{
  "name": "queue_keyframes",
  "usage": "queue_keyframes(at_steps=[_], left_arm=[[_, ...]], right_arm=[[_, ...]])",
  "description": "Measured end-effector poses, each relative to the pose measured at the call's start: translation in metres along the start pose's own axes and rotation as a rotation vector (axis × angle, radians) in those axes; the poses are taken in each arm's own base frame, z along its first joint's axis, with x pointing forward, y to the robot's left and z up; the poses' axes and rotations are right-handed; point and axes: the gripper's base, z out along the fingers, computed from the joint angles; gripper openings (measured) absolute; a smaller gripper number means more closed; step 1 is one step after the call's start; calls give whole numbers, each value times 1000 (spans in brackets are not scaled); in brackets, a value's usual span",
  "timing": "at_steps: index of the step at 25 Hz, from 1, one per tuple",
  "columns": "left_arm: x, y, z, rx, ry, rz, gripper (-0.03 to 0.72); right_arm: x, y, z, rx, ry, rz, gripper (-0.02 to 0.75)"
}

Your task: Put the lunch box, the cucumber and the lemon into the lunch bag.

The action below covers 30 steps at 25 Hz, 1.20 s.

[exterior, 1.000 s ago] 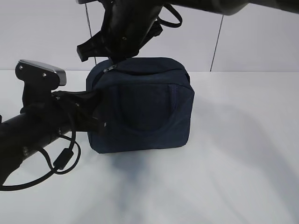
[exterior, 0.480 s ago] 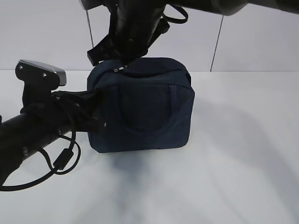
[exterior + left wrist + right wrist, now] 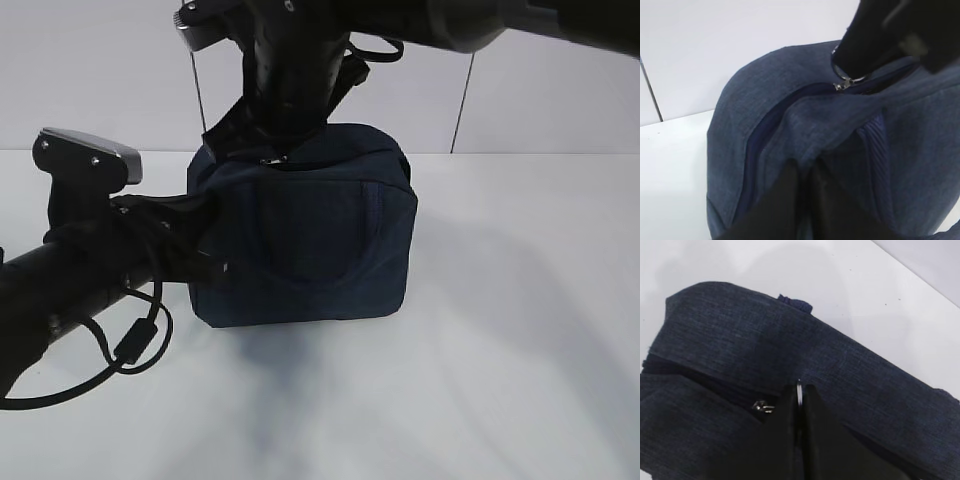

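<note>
Since the navy lunch bag (image 3: 305, 240), standing on the white table (image 3: 500, 380), is soft fabric that sags, its side is pinched by the left gripper (image 3: 805, 175) while the zipper's ring pull (image 3: 799, 392) is clamped in the right gripper (image 3: 800, 405).

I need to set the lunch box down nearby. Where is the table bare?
Bare table lies right of the lunch bag and in front of it. The left is crowded: the left gripper pinches the bag's side, and the right gripper holds the zipper ring on top.
</note>
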Motion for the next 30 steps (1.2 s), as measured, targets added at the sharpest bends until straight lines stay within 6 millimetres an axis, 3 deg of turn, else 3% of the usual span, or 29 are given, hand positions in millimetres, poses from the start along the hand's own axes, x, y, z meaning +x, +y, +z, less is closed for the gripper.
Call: queue_keyframes(at_steps=[10, 19, 30], left_arm=[[0, 0, 0, 1, 0, 1, 11], [0, 0, 0, 1, -2, 1, 11], [0, 0, 0, 0, -5, 0, 11]], right_arm=[[3, -5, 2, 22, 37, -2, 20], [3, -31, -11, 30, 39, 30, 20], [15, -40, 3, 26, 93, 33, 20]])
